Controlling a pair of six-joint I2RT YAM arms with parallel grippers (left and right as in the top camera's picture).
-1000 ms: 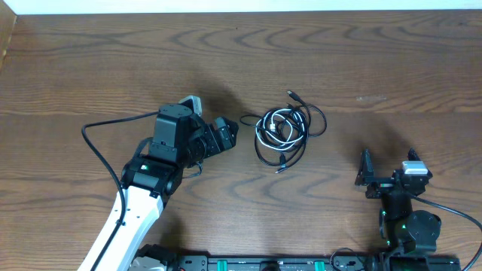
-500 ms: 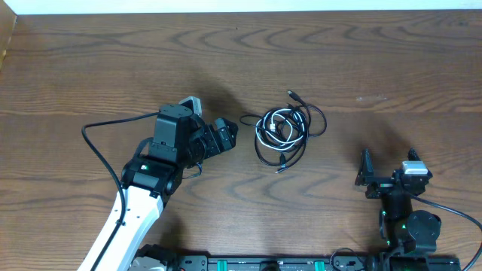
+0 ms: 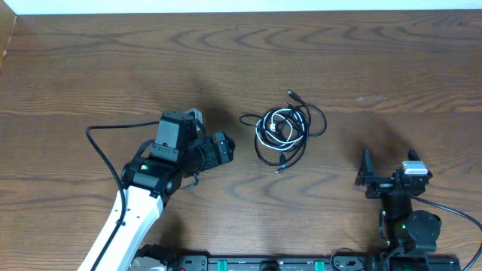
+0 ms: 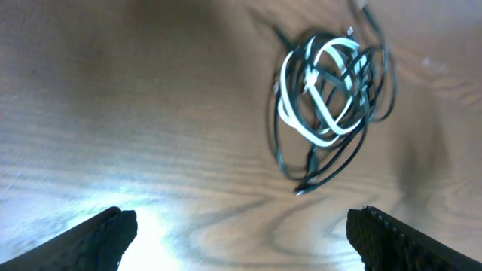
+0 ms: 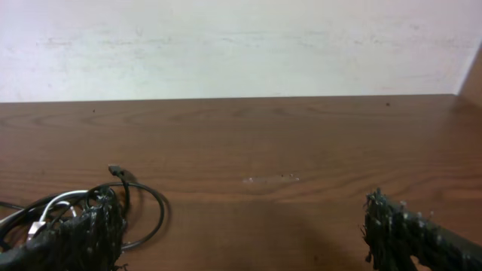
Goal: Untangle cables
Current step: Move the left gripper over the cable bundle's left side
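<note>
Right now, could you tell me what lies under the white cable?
Thin black cables cross beneath the looped white cable on the brown wooden table; some also cross over it. The bundle hides its own underside.

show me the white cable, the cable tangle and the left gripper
white cable (image 4: pixel 288 113), left wrist view, left side of loop
cable tangle (image 3: pixel 281 129), overhead view, middle of bundle
left gripper (image 4: pixel 241 237), left wrist view, midway between open fingertips

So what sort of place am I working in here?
Probably a lab or test bench: a wooden table, a plain white wall behind it, and a tangle of cables set out in the middle.
</note>
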